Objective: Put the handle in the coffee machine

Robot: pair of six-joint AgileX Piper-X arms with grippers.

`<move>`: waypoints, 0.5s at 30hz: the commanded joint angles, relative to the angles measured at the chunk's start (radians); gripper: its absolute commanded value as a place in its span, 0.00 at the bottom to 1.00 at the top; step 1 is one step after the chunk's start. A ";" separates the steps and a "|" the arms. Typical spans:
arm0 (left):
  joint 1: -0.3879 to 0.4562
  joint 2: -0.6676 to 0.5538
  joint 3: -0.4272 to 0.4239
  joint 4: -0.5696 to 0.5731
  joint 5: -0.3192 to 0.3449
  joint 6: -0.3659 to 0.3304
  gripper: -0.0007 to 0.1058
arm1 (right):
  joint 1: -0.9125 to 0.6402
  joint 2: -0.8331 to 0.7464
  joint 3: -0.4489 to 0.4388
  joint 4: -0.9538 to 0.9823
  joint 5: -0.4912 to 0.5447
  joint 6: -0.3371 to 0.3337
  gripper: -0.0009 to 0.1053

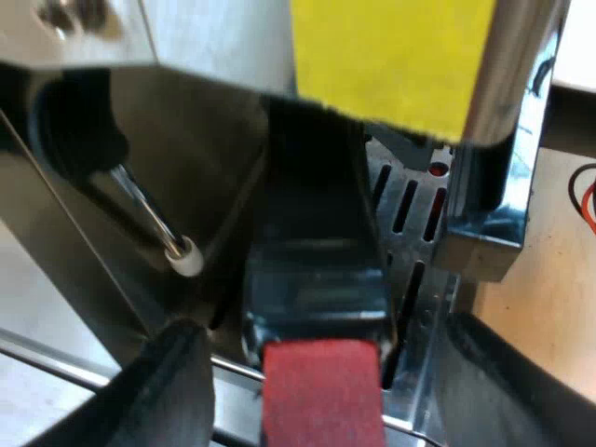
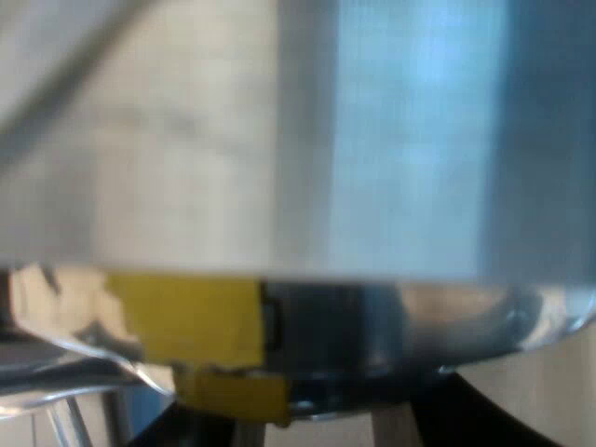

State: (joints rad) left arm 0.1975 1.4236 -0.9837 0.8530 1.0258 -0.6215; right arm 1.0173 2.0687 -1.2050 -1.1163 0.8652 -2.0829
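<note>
As the handle (image 1: 315, 279) runs straight away from our left gripper (image 1: 326, 402) up under the espresso machine (image 1: 214, 56) front, red end nearest, our fingers (image 1: 172, 391) straddle it wide; the right gripper's (image 2: 326, 426) state we cannot tell

The handle (image 1: 317, 279) juts from under the machine (image 1: 205, 56), over the drip tray (image 1: 410, 205), beside the steam wand (image 1: 149, 214).

No legible writing — espresso machine's (image 1: 205, 56) yellow sticker (image 1: 391, 56) blank.
</note>
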 commanded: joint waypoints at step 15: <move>0.102 -0.146 -0.011 0.010 0.061 -0.008 0.52 | 0.000 -0.038 -0.038 -0.114 -0.011 -0.008 0.27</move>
State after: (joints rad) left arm 0.2887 1.2846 -0.9837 0.8544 1.0590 -0.6215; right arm 1.0173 2.0687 -1.2050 -1.1163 0.8664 -2.0865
